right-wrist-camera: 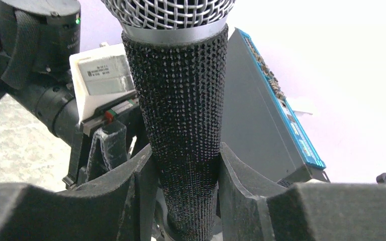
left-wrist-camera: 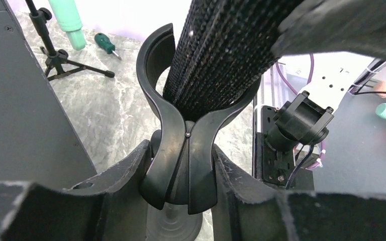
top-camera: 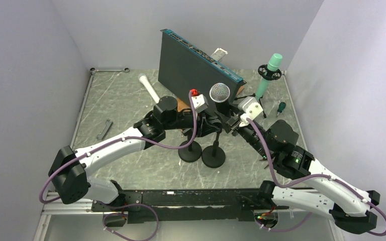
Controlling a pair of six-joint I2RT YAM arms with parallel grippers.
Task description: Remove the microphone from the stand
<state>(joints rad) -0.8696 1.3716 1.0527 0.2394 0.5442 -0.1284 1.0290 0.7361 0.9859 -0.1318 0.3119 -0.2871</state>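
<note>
The microphone (top-camera: 219, 93), with a silver mesh head and a black textured body (right-wrist-camera: 181, 100), stands upright in the black clip (left-wrist-camera: 186, 145) of the stand (top-camera: 213, 156) at the table's middle. My left gripper (left-wrist-camera: 183, 170) reaches in from the left and is shut on the clip's neck, with a finger pressed against each side. The microphone body (left-wrist-camera: 221, 50) rises out of the clip above it. My right gripper (right-wrist-camera: 186, 175) comes from the right, just above, and is shut on the lower microphone body. In the top view both grippers (top-camera: 215, 122) (top-camera: 231, 122) meet under the mesh head.
A second round stand base (top-camera: 190, 152) sits just left of the first. Behind stands a dark panel with a blue edge (top-camera: 196, 65). A green microphone on a small tripod (top-camera: 266, 75) and a green screwdriver (top-camera: 281, 107) are at back right. A white cylinder (top-camera: 150, 88) lies back left.
</note>
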